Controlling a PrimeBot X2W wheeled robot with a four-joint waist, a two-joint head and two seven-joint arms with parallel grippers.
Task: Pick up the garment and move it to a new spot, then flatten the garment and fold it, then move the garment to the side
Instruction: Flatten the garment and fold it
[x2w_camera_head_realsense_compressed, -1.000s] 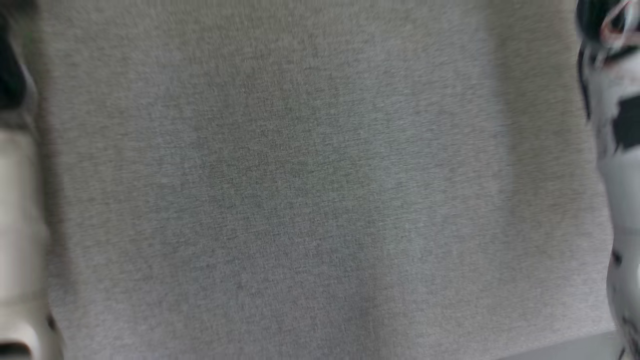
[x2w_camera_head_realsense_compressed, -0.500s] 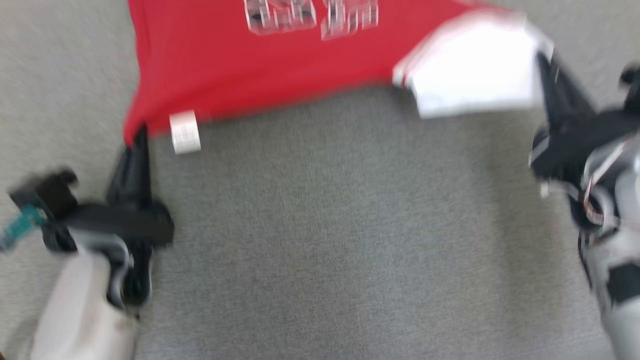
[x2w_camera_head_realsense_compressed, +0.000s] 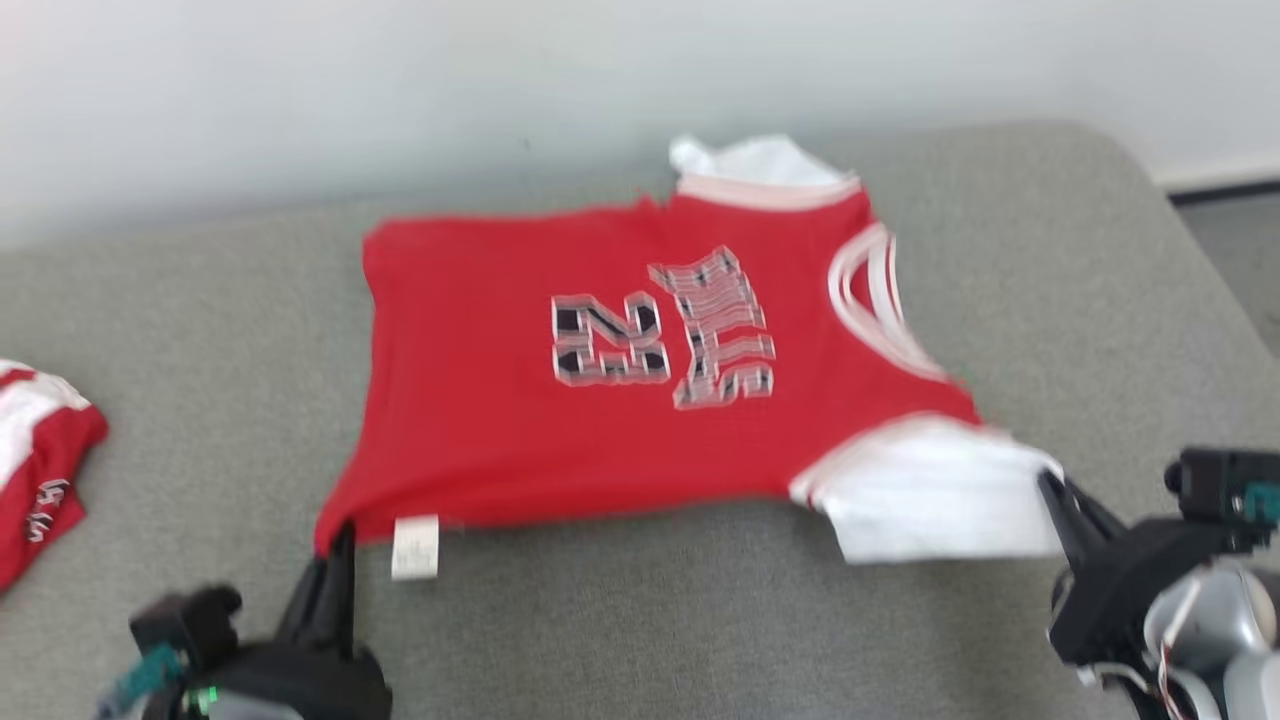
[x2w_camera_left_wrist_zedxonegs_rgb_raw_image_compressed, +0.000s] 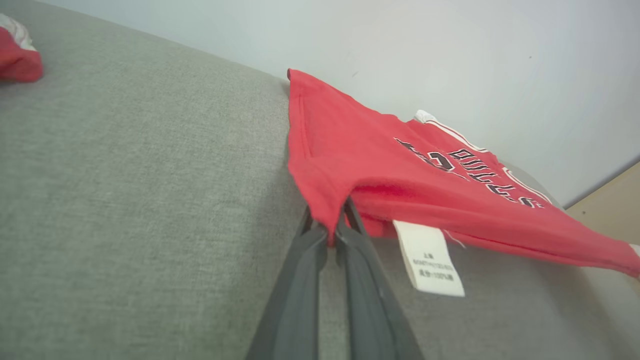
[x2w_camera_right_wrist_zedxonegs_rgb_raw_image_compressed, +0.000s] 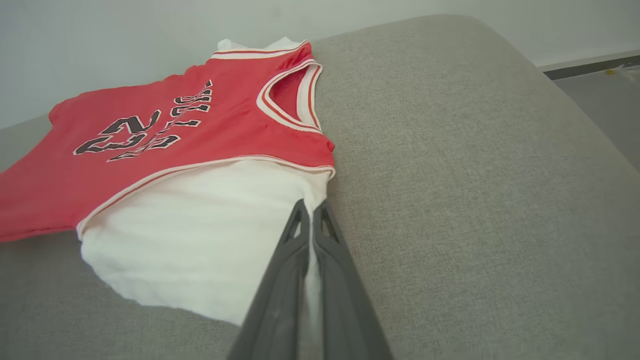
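Note:
The garment (x2w_camera_head_realsense_compressed: 620, 390) is a red jersey with white sleeves and a printed number, spread on the grey cushion (x2w_camera_head_realsense_compressed: 650, 620). My left gripper (x2w_camera_head_realsense_compressed: 335, 545) is shut on its near left hem corner, beside a white care label (x2w_camera_head_realsense_compressed: 415, 548). The left wrist view shows red cloth (x2w_camera_left_wrist_zedxonegs_rgb_raw_image_compressed: 390, 170) pinched between the dark fingers of that gripper (x2w_camera_left_wrist_zedxonegs_rgb_raw_image_compressed: 327, 235). My right gripper (x2w_camera_head_realsense_compressed: 1050, 485) is shut on the edge of the white sleeve (x2w_camera_head_realsense_compressed: 930, 500). From the right wrist, the sleeve (x2w_camera_right_wrist_zedxonegs_rgb_raw_image_compressed: 200, 225) runs between that gripper's closed fingers (x2w_camera_right_wrist_zedxonegs_rgb_raw_image_compressed: 311, 210).
Another red and white garment (x2w_camera_head_realsense_compressed: 35, 450) lies bunched at the cushion's left edge, seen also as a red lump (x2w_camera_left_wrist_zedxonegs_rgb_raw_image_compressed: 17, 55) from the left wrist. A pale wall (x2w_camera_head_realsense_compressed: 500, 80) stands behind. The cushion's right edge drops to a darker floor (x2w_camera_head_realsense_compressed: 1235, 260).
The head camera has swung upward from bare cushion to the whole jersey and the wall. Both grippers stay shut on the near edge of the jersey.

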